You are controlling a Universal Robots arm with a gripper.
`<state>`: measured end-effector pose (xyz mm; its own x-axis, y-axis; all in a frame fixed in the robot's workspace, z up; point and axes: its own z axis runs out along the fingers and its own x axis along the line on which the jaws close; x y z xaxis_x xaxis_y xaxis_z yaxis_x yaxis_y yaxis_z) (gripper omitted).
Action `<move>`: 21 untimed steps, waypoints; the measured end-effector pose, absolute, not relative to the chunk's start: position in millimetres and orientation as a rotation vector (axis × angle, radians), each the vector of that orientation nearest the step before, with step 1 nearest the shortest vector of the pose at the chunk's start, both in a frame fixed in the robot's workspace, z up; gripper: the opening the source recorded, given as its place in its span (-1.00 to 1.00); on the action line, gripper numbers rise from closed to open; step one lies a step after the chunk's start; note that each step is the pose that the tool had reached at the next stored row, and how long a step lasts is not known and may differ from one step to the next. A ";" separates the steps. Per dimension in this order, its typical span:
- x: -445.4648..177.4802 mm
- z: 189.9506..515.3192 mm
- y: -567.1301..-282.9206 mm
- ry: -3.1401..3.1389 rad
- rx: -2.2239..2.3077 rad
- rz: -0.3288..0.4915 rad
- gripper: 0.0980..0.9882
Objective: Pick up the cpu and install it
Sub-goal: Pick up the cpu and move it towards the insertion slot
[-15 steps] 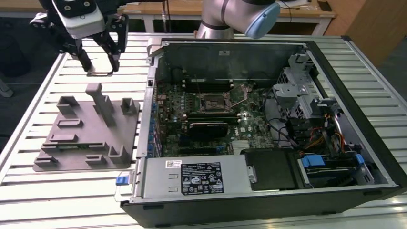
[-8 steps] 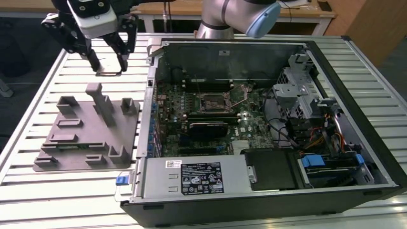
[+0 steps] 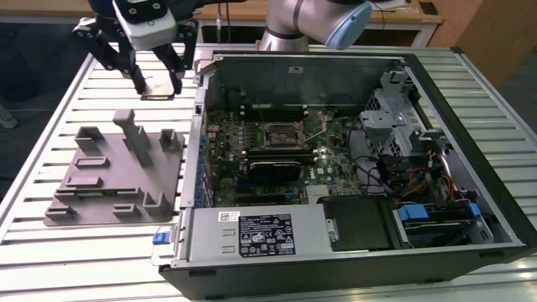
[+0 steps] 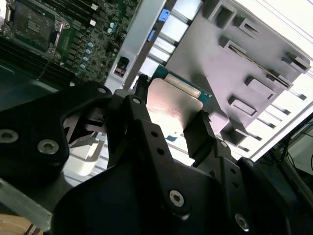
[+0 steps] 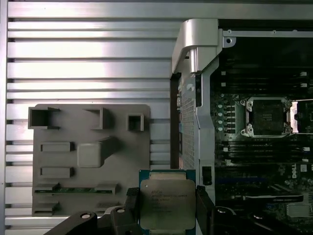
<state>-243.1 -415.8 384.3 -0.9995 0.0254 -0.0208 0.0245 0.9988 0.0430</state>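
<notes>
1. End effector (image 3: 158, 88) clenched on the cpu (image 3: 160, 95); the fingers (image 5: 203, 208) pinch its opposite edges, metal plate showing in the first wrist view.
2. Cpu held above the bench (image 3: 59, 100), near the grey tray (image 3: 109, 182), outside the computer case (image 3: 353, 63).

Bench (image 3: 100, 264) carries all.
Tray (image 3: 109, 182) flat on bench, exterior view's left side.
PC case (image 3: 302, 63) lying open on bench, just beside tray, on exterior view's right.
Socket (image 3: 281, 133) on board inside case, approx mid.
PSU (image 3: 251, 233) inside case at near edge.
Pincer (image 3: 158, 88) w/ cpu (image 3: 158, 95) between fingers, up over bench behind tray's far end, near case's far corner.
</notes>
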 end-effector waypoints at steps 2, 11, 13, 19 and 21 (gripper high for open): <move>-238.1 384.4 -415.8 3.119 0.039 0.067 0.00; -214.9 384.3 -415.8 3.119 0.039 0.067 0.00; -209.3 384.4 -415.8 3.119 0.039 0.067 0.00; -192.4 384.4 -415.8 3.119 0.039 0.067 0.00; -186.8 384.3 -415.8 3.119 0.039 0.067 0.00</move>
